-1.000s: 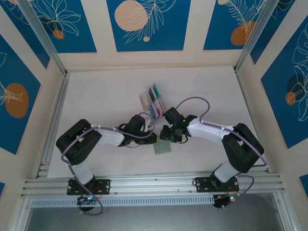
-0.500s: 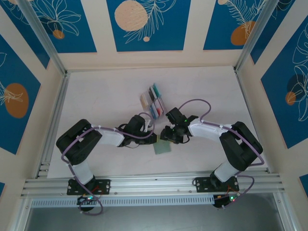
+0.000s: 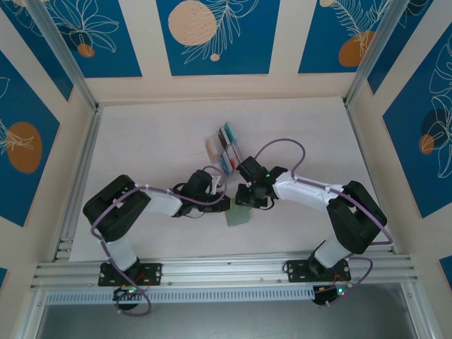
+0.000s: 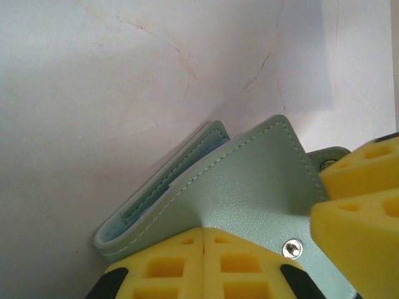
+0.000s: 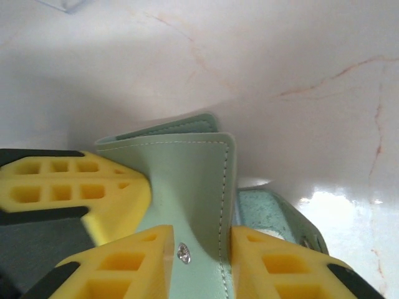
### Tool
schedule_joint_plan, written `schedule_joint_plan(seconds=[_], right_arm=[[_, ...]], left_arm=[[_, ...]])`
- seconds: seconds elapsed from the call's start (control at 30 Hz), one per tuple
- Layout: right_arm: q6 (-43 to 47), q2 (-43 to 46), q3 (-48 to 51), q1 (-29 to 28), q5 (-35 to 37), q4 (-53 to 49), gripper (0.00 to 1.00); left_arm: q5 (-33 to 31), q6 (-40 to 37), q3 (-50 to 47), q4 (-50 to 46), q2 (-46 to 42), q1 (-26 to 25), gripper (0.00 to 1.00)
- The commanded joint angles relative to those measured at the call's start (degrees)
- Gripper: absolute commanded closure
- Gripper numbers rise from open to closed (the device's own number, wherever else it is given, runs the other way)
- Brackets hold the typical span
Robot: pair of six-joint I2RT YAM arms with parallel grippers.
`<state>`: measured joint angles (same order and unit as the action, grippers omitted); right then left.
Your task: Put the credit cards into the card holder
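Observation:
The sage-green card holder (image 3: 239, 216) lies on the table between both grippers, its cover lifted. In the left wrist view my left gripper (image 4: 204, 240) has its yellow fingers pressed together on the edge of the card holder's cover (image 4: 249, 187), near a snap stud. In the right wrist view my right gripper (image 5: 201, 255) stands with the upright cover flap (image 5: 193, 180) filling the gap between its fingers. From above, the left gripper (image 3: 224, 205) and right gripper (image 3: 244, 203) nearly touch. The credit cards (image 3: 224, 147) stand further back in a clear rack.
The white marbled table (image 3: 155, 148) is bare to the left and right of the arms. Aluminium rails (image 3: 78, 176) and patterned walls close the workspace in. The card rack sits just beyond the right gripper.
The right gripper shifted slightly right and back again over the card holder. The left arm and the card holder stayed put.

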<state>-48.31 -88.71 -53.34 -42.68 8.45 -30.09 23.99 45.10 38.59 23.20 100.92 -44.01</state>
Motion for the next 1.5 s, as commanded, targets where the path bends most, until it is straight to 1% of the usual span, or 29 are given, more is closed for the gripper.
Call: schedule_joint_plan(seconds=[0.0,0.07,0.13,0.3,0.5,0.6,0.77,0.87,0.93,0.97,1.03,1.07,1.13,1.2,1.33,1.47], right_arm=[[1.0,0.1,-2.4,-1.7,1.1,-2.5,0.73],[1.1,-0.5,-3.0,-2.1,0.7,-2.4,0.76],[1.4,-0.8,-3.1,-2.5,-0.4,-1.3,0.77],[0.6,-1.3,-0.7,-1.7,-7.6,5.1,0.75],[-0.2,-3.7,0.1,-0.9,-8.7,5.5,0.76],[-0.2,-3.4,0.0,-0.9,-7.9,4.5,0.77],[-0.5,-2.0,-0.4,-0.7,-5.4,1.5,0.92],[-0.4,-0.1,-0.9,-0.5,-1.9,-2.0,1.00],[-0.5,1.2,-2.1,-0.6,3.6,-6.8,1.00],[-0.4,1.7,-2.8,-0.9,6.1,-8.9,1.00],[-0.3,2.5,-4.7,-2.5,12.3,-13.5,1.00],[-0.3,2.3,-5.8,-3.4,15.0,-15.4,1.00],[-0.9,0.8,-9.2,-5.7,20.6,-20.0,1.00],[-1.6,-1.6,-12.2,-8.3,24.5,-23.4,1.00],[-3.5,-9.0,-18.9,-12.7,29.7,-29.1,1.00],[-4.2,-16.3,-24.9,-15.9,31.6,-33.1,0.91]], left_arm=[[-4.3,0.2,-2.7,-5.9,4.8,-1.3,1.00],[-4.6,0.2,-3.0,-5.9,4.7,-1.3,1.00],[-4.7,0.4,-3.3,-5.5,4.7,-1.3,1.00],[-3.9,1.3,-3.8,-3.9,4.5,-1.3,1.00],[-2.6,2.8,-4.0,-1.5,3.3,-1.3,1.00],[-2.5,3.0,-3.9,-1.4,3.0,-1.3,1.00],[-2.5,3.1,-4.1,-1.6,2.3,-1.1,1.00],[-1.0,3.2,-3.9,-2.0,0.4,-0.3,1.00],[3.1,3.8,-3.9,0.0,-1.1,0.9,1.00],[4.7,4.4,-4.2,1.0,-1.8,1.5,0.98],[6.4,4.7,-4.5,1.1,-3.9,2.9,0.92],[6.4,4.3,-4.5,0.1,-4.8,3.3,0.91],[5.8,2.5,-3.8,-3.8,-6.7,3.9,0.90],[4.0,0.8,-3.4,-8.1,-8.5,4.1,0.89],[1.4,-0.2,-3.4,-13.7,-10.1,4.8,0.91],[-1.8,-0.1,-4.6,-17.8,-12.0,5.9,0.92]])
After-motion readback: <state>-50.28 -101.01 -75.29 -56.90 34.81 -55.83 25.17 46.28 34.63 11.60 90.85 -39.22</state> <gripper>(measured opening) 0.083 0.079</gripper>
